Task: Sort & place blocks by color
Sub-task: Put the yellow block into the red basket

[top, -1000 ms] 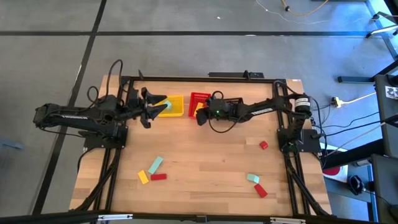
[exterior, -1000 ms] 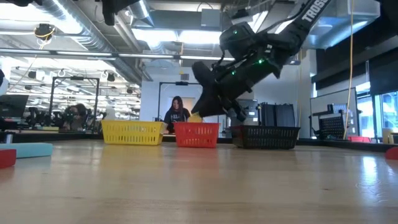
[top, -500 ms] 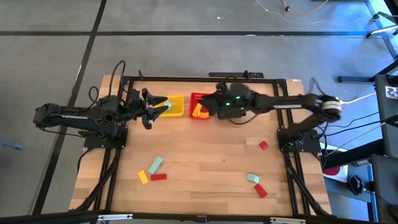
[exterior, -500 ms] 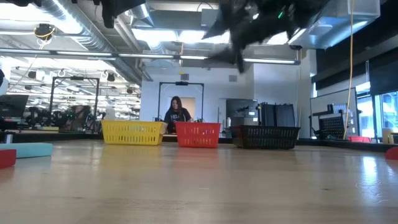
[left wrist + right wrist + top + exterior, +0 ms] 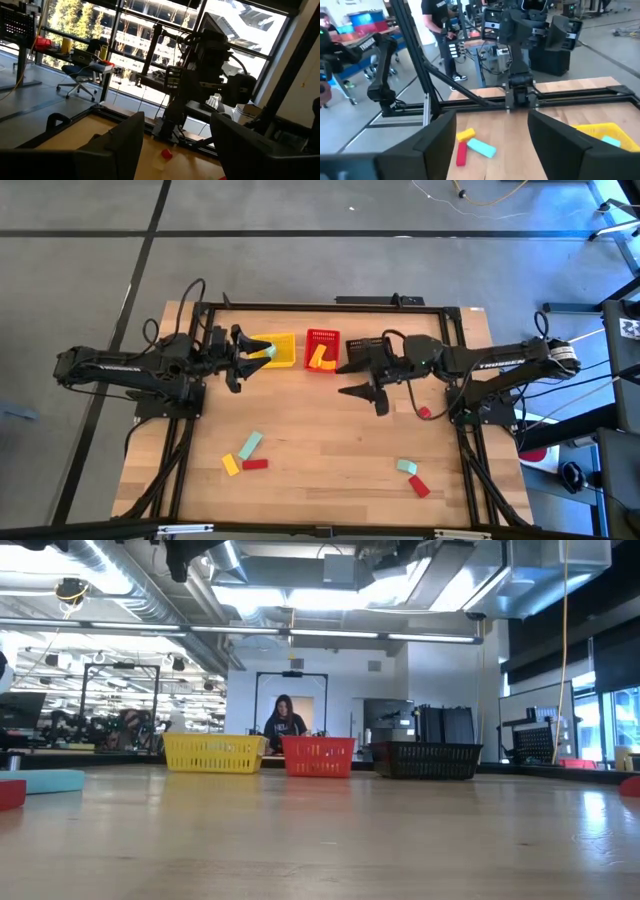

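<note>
In the high view my left gripper [image 5: 248,356] [image 5: 175,142] is open and empty, hovering at the left side of the yellow basket [image 5: 280,350], where a teal block [image 5: 268,352] [image 5: 611,141] lies. My right gripper [image 5: 366,398] [image 5: 492,145] is open and empty above the table's middle, on the near side of the black basket [image 5: 358,347]. Two yellow blocks lie in the red basket [image 5: 320,350]. Loose on the table lie a teal [image 5: 250,444], a yellow [image 5: 231,465] and a red block [image 5: 255,464], a red block [image 5: 424,413], and a teal [image 5: 406,466] and a red one [image 5: 419,486].
The three baskets stand in a row at the table's far edge [image 5: 213,752] [image 5: 318,755] [image 5: 430,758]. Black frame rails run along the table's left, right and far sides [image 5: 460,370]. A person stands in the room behind the baskets [image 5: 285,725]. Bare wood lies between the two block groups [image 5: 330,450].
My right gripper has risen from the red basket out of the low view, then swung toward the table's right and near side, to a spot above the table's middle. The yellow block that was at its fingers now lies in the red basket.
</note>
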{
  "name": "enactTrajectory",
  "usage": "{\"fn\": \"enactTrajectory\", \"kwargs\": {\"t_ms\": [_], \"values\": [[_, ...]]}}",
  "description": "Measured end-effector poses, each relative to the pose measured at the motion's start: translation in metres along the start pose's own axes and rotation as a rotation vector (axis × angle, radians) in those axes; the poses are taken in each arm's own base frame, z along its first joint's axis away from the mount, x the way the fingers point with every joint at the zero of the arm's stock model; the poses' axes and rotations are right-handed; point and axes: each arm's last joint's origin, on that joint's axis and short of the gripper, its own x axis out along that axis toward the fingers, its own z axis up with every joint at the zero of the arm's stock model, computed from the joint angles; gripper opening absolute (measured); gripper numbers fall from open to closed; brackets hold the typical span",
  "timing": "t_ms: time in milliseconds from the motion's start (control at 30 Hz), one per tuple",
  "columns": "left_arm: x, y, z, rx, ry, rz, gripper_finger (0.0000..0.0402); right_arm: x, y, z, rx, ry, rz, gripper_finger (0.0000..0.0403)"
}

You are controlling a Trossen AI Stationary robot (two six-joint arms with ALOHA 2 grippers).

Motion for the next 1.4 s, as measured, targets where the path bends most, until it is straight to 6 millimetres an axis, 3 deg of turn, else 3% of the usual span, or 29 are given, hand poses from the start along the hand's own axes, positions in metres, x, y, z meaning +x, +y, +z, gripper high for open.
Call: {"fn": "enactTrajectory", "kwargs": {"t_ms": [467,667,867,967,1133,1400], "values": [[0.000,0.002,-0.004,-0.036,0.063,0.035,0.0219,-0.001,-0.006,0.000,0.008,0.006,-0.051,0.0220],[-0.006,-0.011,0.000,-0.140,0.530,0.036,0.0219,-0.001,-0.006,-0.001,0.044,0.010,-0.065,0.0220],[-0.014,-0.048,-0.005,-0.104,1.112,-0.002,0.0220,-0.001,-0.007,-0.004,0.072,0.036,-0.085,0.0220],[-0.015,-0.072,-0.019,-0.027,1.329,-0.058,0.0224,-0.001,-0.008,-0.006,0.085,0.059,-0.092,0.0220],[-0.018,-0.106,-0.048,0.093,1.546,-0.164,0.0245,-0.001,-0.008,-0.008,0.123,0.075,-0.096,0.0220],[-0.028,-0.139,-0.113,0.462,1.703,-0.354,0.0297,-0.001,-0.008,-0.008,0.127,0.078,-0.097,0.0220]]}}
